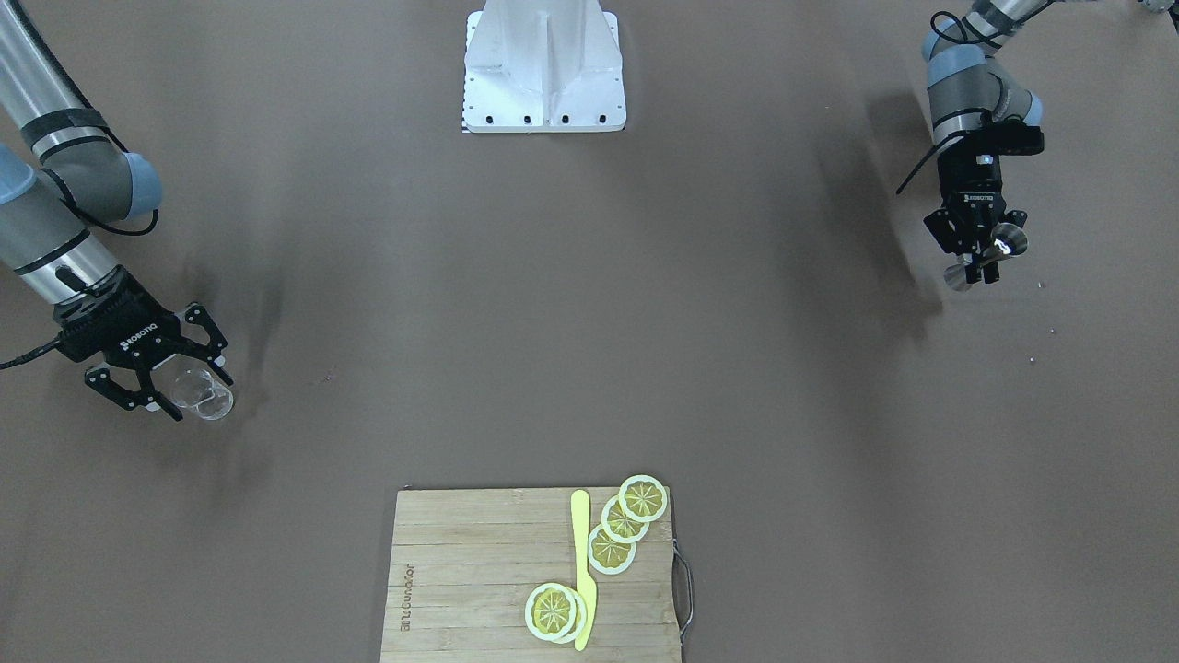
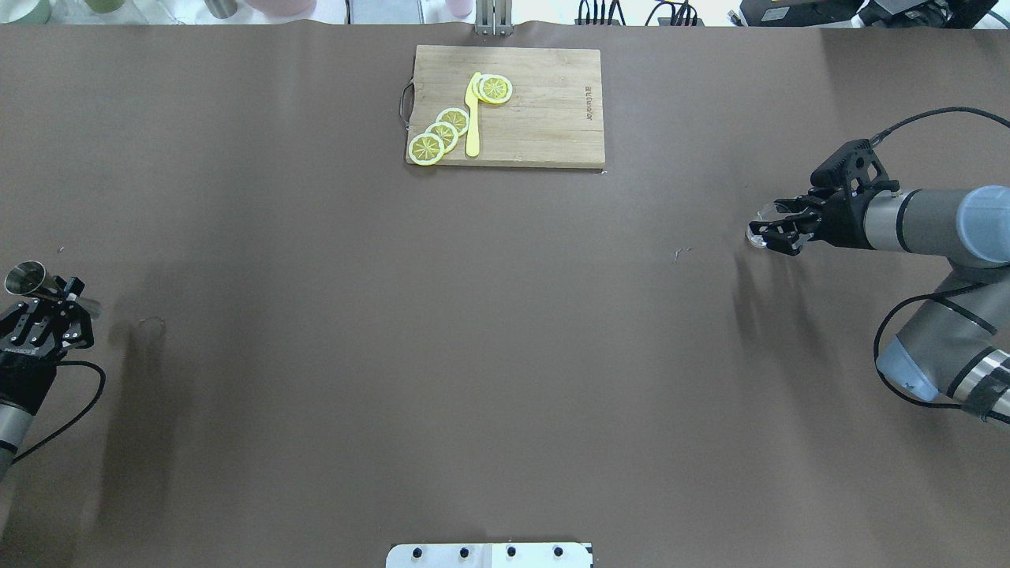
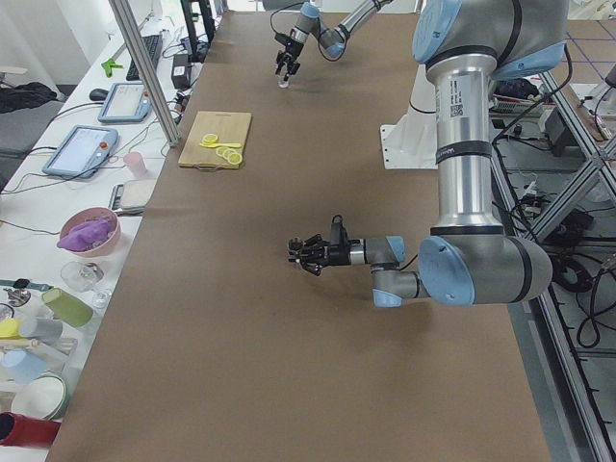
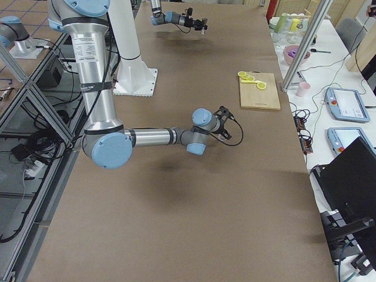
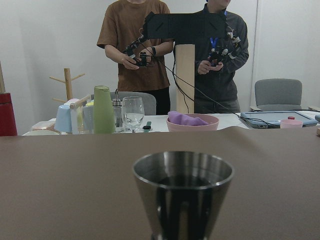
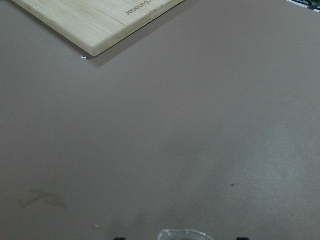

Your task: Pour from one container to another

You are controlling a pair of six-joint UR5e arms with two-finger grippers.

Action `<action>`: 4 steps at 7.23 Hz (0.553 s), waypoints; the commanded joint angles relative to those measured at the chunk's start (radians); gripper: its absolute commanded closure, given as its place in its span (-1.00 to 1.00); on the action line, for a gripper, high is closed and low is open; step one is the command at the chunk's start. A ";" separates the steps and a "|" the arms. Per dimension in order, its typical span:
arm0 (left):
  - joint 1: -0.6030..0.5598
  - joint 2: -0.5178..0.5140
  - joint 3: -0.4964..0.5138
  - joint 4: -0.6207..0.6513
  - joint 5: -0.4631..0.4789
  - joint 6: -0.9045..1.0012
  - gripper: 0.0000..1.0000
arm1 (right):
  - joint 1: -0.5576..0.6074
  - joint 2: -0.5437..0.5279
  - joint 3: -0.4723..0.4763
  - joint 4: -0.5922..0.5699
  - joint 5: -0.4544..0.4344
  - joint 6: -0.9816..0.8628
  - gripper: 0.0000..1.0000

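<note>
Shiny steel jigger, clear glass tumbler, matt tabletop, wooden board.

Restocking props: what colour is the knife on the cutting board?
The knife is pale yellow, clearest in the exterior front-facing view.

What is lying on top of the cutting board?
A yellow knife and lemon slices lie on the board: three overlapping in a row, two stacked beside the knife. The lower stacked slice is mostly covered.
</note>
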 commanded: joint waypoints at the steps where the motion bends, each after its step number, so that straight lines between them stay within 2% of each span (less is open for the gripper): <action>1: 0.001 -0.018 0.028 0.003 0.001 -0.002 0.63 | -0.001 0.011 0.003 -0.004 0.003 -0.002 -0.99; 4: 0.003 -0.029 0.043 0.001 -0.001 -0.003 0.40 | 0.011 0.011 0.012 -0.006 0.031 -0.002 -0.99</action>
